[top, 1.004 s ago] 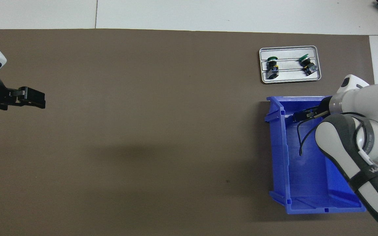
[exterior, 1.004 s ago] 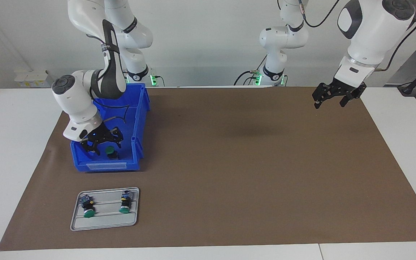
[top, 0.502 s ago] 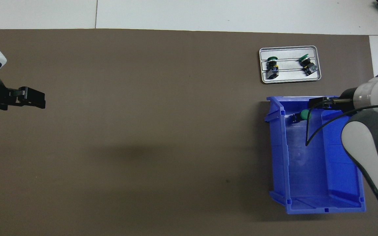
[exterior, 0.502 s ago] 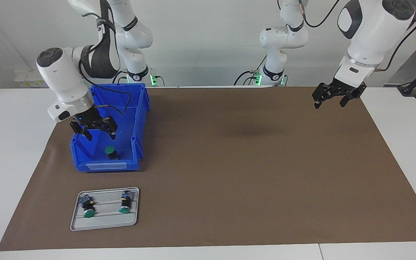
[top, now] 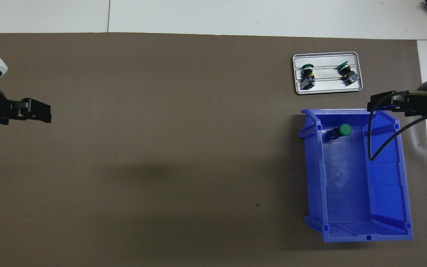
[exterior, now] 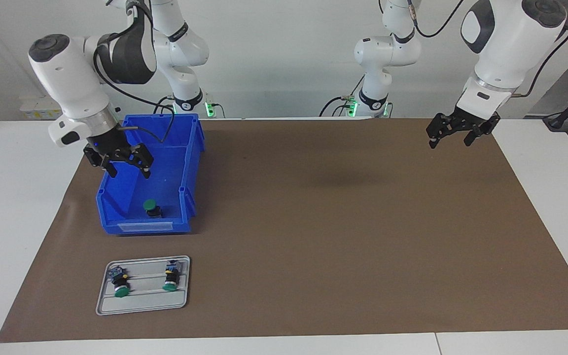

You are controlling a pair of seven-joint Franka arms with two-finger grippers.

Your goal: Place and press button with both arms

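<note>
the button (exterior: 150,205) with the green cap sits upright inside the blue bin (exterior: 116,228), at the end farthest from the robots and close to one side wall. the right claw (exterior: 118,159) hangs empty above the bin, fingers spread wide, nothing between them. the left claw (exterior: 454,129) waits over the brown mat (exterior: 343,236) at the left arm's end of the counter, its fingers apart too.

the risk, as i judge it, lies in the next reach into the bin: the button stands so near the walls that a spread finger could catch the rim or knock the button over. a loose black cable (exterior: 136,98) loops from the right arm over the bin and might snag its edge. two more buttons lie on the metal tray (exterior: 102,301), so a new one set down carelessly could bump them.
</note>
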